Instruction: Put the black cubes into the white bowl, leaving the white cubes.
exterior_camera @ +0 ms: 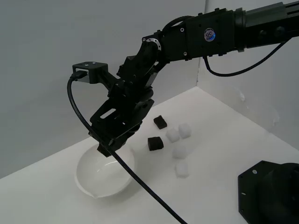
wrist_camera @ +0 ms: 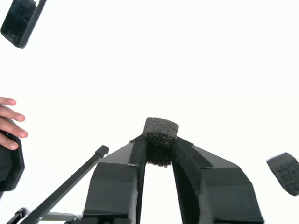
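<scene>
My gripper (exterior_camera: 105, 150) hangs just above the white bowl (exterior_camera: 88, 179) at the exterior view's left, shut on a black cube (wrist_camera: 160, 137) that shows clearly between the fingertips in the wrist view. Two more black cubes lie on the table beyond the bowl: one (exterior_camera: 155, 143) closer to it and one (exterior_camera: 160, 122) farther back; one also shows at the wrist view's edge (wrist_camera: 285, 171). Several white cubes (exterior_camera: 179, 150) lie in a loose group to the right of them. The bowl washes out against the bright background in the wrist view.
A black mount base (exterior_camera: 268, 193) stands at the exterior view's lower right. A black cable (exterior_camera: 135, 179) hangs from the wrist camera across the bowl's front. A human hand (wrist_camera: 10, 123) and a dark device (wrist_camera: 19, 21) show in the wrist view.
</scene>
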